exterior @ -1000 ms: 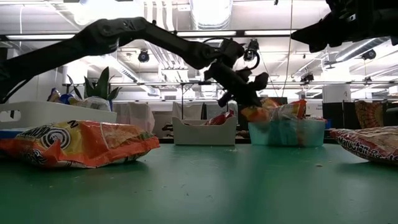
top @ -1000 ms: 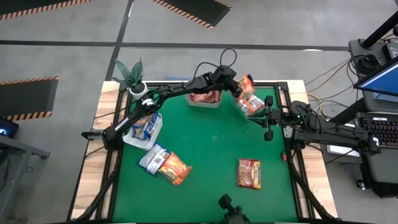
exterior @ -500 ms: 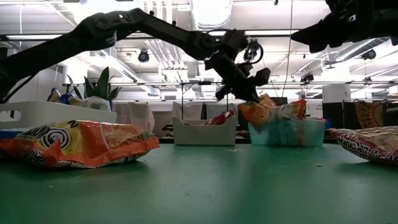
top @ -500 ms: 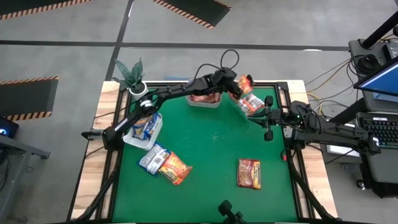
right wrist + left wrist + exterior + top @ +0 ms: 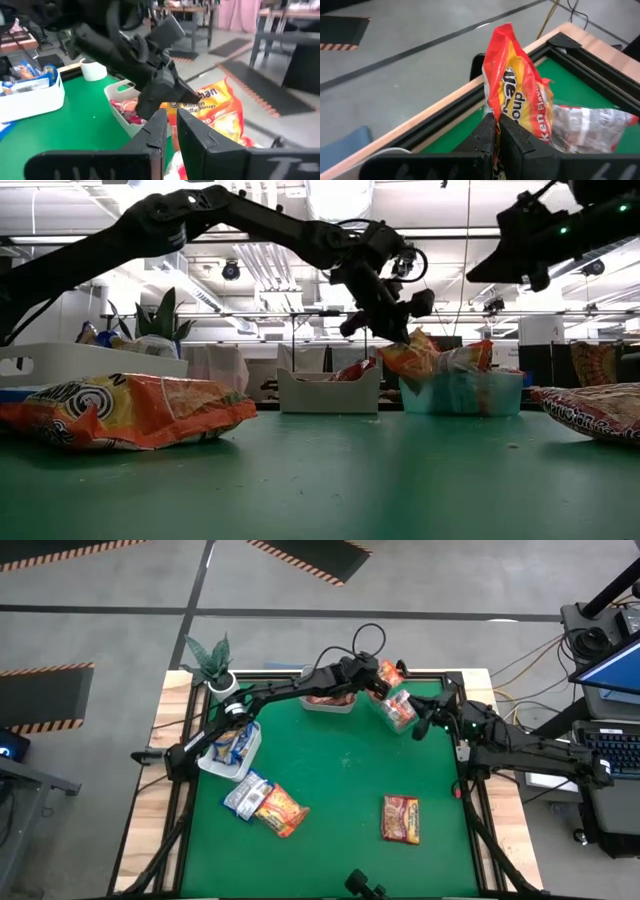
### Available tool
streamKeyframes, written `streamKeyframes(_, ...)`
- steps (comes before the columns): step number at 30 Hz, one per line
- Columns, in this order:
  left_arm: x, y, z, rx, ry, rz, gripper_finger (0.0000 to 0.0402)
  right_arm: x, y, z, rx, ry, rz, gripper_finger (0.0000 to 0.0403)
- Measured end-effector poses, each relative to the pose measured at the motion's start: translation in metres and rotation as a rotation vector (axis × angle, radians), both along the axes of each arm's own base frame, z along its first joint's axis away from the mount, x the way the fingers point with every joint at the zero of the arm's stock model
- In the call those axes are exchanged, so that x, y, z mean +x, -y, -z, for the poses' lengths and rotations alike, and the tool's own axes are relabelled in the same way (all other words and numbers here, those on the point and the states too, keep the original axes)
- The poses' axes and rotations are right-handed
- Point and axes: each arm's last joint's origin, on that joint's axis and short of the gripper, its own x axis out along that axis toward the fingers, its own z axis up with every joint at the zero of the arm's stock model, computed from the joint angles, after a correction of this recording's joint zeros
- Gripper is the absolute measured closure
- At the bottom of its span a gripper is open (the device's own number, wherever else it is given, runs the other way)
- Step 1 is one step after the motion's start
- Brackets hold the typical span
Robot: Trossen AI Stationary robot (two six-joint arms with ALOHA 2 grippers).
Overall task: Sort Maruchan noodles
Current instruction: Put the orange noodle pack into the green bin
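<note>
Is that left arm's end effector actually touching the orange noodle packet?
Touching. The left wrist view shows the left end effector shut on the orange noodle packet, pinching its lower edge.

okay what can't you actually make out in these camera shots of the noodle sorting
- Contents of the clear tub under the orange packet: high view too small, and the packet covers it.
- Whether the left gripper has released that packet: left wrist view shows fingers pinching it only.
- Contents of the white tub: low view, its wall hides them.
- Dark red packet: cut by the low view's edge.
</note>
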Motion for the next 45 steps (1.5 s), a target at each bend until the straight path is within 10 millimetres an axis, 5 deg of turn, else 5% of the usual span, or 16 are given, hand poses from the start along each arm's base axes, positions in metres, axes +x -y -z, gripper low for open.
streamKeyframes(12,0.007,0.013,-0.01,-0.046,0.059,0.088,0.0401,0.026,0.025,0.017,0.243,-0.061,0.147,0.037)
streamKeyframes(20,0.006,0.012,-0.008,-0.057,0.045,0.082,0.0401,0.034,0.06,0.042,0.378,-0.068,0.332,0.0392)
streamKeyframes(32,-0.007,-0.011,-0.013,-0.082,0.005,0.07,0.0401,0.054,0.116,0.043,0.463,-0.018,0.269,0.0394)
streamKeyframes(45,-0.006,-0.004,-0.01,-0.164,-0.014,0.282,0.0401,0.05,0.109,0.047,0.558,-0.004,0.204,0.0394)
